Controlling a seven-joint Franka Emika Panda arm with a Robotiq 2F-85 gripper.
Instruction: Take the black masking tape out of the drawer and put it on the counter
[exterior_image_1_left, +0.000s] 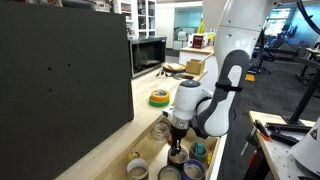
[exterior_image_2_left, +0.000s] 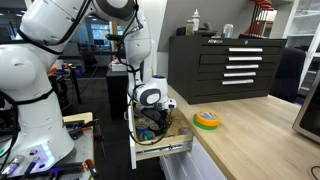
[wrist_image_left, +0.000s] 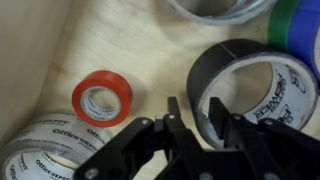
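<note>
In the wrist view the black masking tape (wrist_image_left: 215, 65) lies flat on the pale floor of the drawer (wrist_image_left: 110, 50), its paler printed core facing up. My gripper (wrist_image_left: 195, 115) straddles the roll's near wall, one finger outside and one inside the ring, and is closing on it. In both exterior views the gripper (exterior_image_1_left: 177, 140) (exterior_image_2_left: 155, 120) reaches down into the open drawer (exterior_image_1_left: 150, 165) (exterior_image_2_left: 165, 150), below the edge of the cream counter (exterior_image_1_left: 145, 85) (exterior_image_2_left: 250, 140).
A red roll (wrist_image_left: 100, 97), a clear roll (wrist_image_left: 40, 150), a blue-green roll (wrist_image_left: 300, 25) and a grey roll (wrist_image_left: 215, 8) lie around the black one. A yellow-and-green roll (exterior_image_1_left: 159, 98) (exterior_image_2_left: 206, 119) sits on the counter. A microwave (exterior_image_1_left: 148, 55) and a black tool chest (exterior_image_2_left: 225, 65) stand further along.
</note>
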